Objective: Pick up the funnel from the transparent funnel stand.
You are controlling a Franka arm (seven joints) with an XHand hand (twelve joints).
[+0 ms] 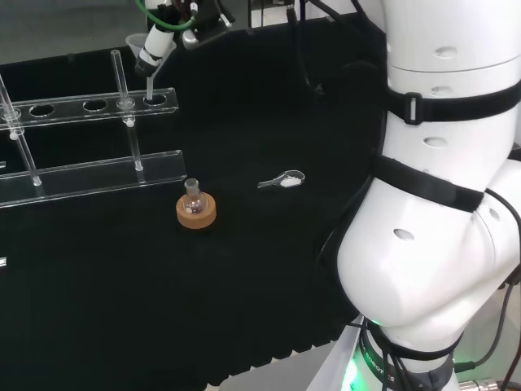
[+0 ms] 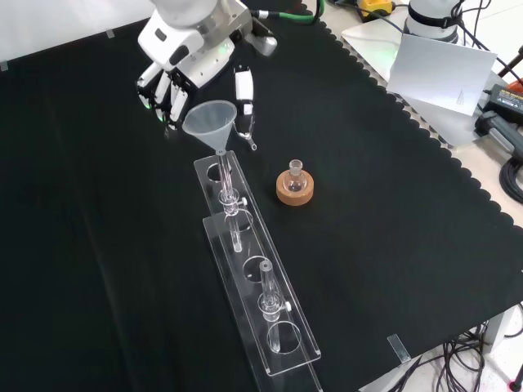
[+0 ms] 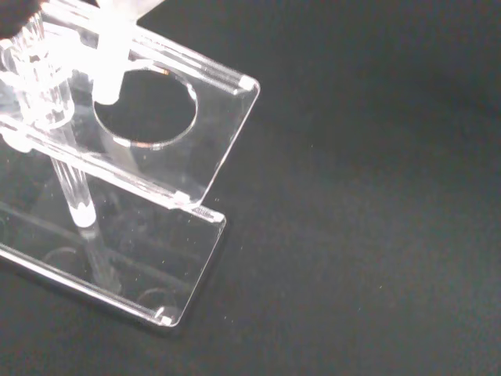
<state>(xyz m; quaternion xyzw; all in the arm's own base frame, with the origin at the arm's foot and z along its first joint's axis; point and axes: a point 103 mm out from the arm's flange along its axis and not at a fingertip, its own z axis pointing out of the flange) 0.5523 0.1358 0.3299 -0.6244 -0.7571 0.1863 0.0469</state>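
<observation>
The clear funnel [image 1: 140, 42] [image 2: 210, 118] is at the end of the transparent funnel stand [image 1: 89, 107] [image 2: 253, 269]. Its stem [image 3: 109, 55] hangs with its tip at the rim of the stand's end hole [image 3: 149, 110], just above the top shelf. The black and white hand [image 1: 165, 34] [image 2: 176, 77] is at the cone: fingers [image 2: 159, 94] curl on one side and the thumb [image 2: 243, 91] is on the other, so the hand is shut on the funnel. In the front view fingertips show on both sides of the funnel's cone.
A small flask on a cork ring [image 1: 196, 210] [image 2: 294, 186] stands beside the stand's end. A little clear scoop [image 1: 282, 181] lies on the cloth right of it in the head view. The arm's white links [image 1: 440, 204] rise at the right.
</observation>
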